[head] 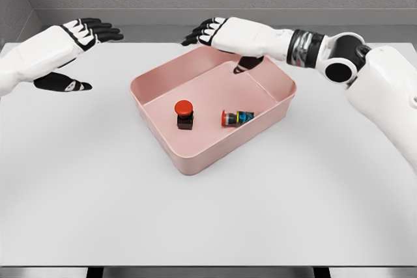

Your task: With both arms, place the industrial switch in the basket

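While the left hand (88,32) hovers over the table (208,219) well left of the basket (163,142), fingers spread and empty, two switches already sit inside: one (184,114) upright with a red cap, another (237,118) on its side. The right hand (212,32) hangs above the far rim, fingers relaxed, holding nothing. Placement looks done; only withdrawing the arms seems left.

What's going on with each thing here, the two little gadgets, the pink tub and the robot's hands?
Red-button switch: upright inside the basket.
Second switch: on its side inside the basket.
Basket: upright on the table.
Left hand: open, empty, above the table.
Right hand: open, empty, over the basket's far rim.
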You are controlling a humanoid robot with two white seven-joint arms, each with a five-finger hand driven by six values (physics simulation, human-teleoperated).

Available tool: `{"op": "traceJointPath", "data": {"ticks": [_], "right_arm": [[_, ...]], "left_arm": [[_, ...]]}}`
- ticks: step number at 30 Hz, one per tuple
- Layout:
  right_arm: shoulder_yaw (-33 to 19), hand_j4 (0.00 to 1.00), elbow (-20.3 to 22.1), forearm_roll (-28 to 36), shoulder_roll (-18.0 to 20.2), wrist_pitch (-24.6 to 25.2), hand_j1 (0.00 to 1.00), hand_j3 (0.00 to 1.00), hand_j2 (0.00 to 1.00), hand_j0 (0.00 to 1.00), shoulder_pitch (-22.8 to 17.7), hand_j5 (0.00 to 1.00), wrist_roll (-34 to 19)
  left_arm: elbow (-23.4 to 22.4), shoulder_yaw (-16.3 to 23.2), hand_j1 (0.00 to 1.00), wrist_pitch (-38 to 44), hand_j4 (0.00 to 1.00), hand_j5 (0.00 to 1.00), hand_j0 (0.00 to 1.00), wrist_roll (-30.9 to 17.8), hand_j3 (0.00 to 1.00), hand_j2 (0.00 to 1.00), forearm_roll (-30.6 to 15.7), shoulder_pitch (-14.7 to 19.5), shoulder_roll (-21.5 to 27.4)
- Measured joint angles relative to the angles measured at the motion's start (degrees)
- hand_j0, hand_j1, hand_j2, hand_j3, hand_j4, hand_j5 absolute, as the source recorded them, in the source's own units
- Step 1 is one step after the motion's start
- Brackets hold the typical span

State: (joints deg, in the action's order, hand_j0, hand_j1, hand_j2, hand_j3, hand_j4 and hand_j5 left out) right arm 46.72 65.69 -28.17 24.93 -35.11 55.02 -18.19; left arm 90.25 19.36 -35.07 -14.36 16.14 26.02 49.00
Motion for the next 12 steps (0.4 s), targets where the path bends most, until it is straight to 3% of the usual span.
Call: {"op": "traceJointPath", "data": {"ticks": [5,12], "right_arm": [[-5.29,1.0,1.14,2.18,9.45,-0.02,1.0,1.0,1.0,1.0,-4.13,1.0,0.5],[-13.57,1.0,4.98,8.42,22.82,-0.02,1.0,1.0,1.0,1.0,-17.4,1.0,1.12]], "left_arm": [[0.01,-0.18,1.0,0.0,1.0,1.0,1.0,0.0,1.0,1.0,0.07,-0.09,-0.01],[-0.01,-0.26,1.0,0.0,1.0,1.0,1.0,0.0,1.0,1.0,0.07,-0.18,0.0]]}}
